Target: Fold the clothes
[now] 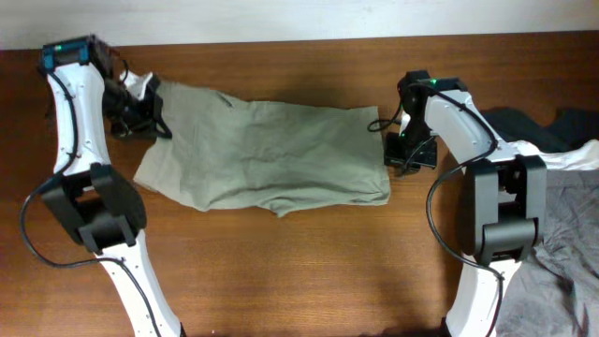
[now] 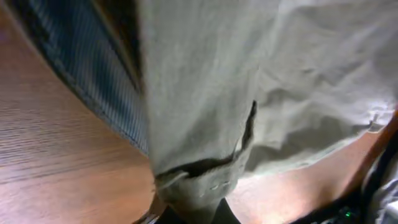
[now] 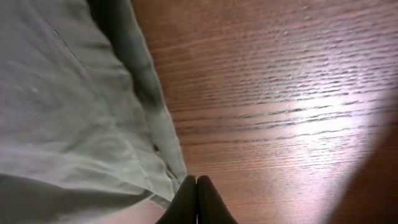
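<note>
The sage-green shorts (image 1: 267, 154) lie spread across the middle of the table, long side running left to right. My left gripper (image 1: 140, 117) is at their upper-left corner and is shut on a bunch of the cloth. In the left wrist view the shorts (image 2: 280, 81) hang from the jaws (image 2: 199, 211), with a pale blue striped inner edge (image 2: 81, 68) showing. My right gripper (image 1: 398, 150) is at the shorts' right edge. In the right wrist view its fingers (image 3: 196, 180) are shut tip to tip beside the hem (image 3: 62, 112), with no cloth between them.
At the right table edge lies a pile of grey trousers (image 1: 562, 234), a dark garment (image 1: 533, 126) and a white one (image 1: 571, 159). Bare wood (image 1: 281, 271) lies in front of the shorts.
</note>
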You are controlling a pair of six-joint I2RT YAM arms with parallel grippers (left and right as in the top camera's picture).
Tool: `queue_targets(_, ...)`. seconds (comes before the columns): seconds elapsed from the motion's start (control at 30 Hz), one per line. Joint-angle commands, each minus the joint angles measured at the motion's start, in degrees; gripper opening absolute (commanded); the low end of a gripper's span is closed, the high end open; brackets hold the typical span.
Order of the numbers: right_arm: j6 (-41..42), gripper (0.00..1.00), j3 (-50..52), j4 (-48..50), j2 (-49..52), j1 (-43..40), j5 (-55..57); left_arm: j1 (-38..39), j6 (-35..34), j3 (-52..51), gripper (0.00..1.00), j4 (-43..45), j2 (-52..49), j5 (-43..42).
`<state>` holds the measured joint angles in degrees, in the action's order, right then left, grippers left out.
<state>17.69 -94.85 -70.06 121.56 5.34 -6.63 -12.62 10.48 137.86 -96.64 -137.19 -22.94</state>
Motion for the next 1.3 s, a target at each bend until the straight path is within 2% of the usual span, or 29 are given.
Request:
queue_targets(0.0,-0.52,0.05,-1.16,0.42,-2.27,0.26,0.9,3.43,-2.38,2.67,0.0,-0.09,4.79,3.93)
queue_targets(0.2,-0.5,0.05,-1.14,2.95,-2.21,0.13,2.49,9.84,-4.9,5.33,0.0,-0.09,5.25,3.08)
queue_targets(0.27,-0.46,0.05,-0.87,4.04,-2.16,0.13,5.01,12.31,-8.2,5.88,0.0,-0.09,6.97,8.13)
queue_targets(0.4,0.22,0.05,3.15,8.15,-2.14,-0.22,5.09,16.79,-9.88,5.88,0.0,-0.07,9.97,8.9)
queue_targets(0.6,0.35,0.04,14.05,17.22,-2.14,1.97,-10.14,19.8,-13.79,7.74,0.0,0.02,10.58,11.41)
queue_targets(0.73,0.81,0.04,16.15,15.67,-2.21,7.1,-11.72,21.22,-13.94,9.84,0.0,-0.07,10.58,11.45)
queue_targets(0.83,1.42,0.05,15.19,14.36,-2.38,5.53,-6.97,23.47,-14.49,9.84,0.0,0.13,10.58,14.45)
queue_targets(0.97,-1.38,0.05,14.75,12.5,-2.36,1.62,-5.68,27.56,-18.38,9.84,0.0,1.68,10.58,14.4)
queue_targets(1.07,-1.33,0.05,14.75,12.46,-2.34,2.47,-5.51,34.01,-23.08,9.49,0.0,6.56,10.56,15.17)
queue_targets(1.27,-1.11,0.05,14.78,13.51,-2.25,2.56,-5.55,41.46,-28.09,4.66,0.0,10.67,10.23,18.27)
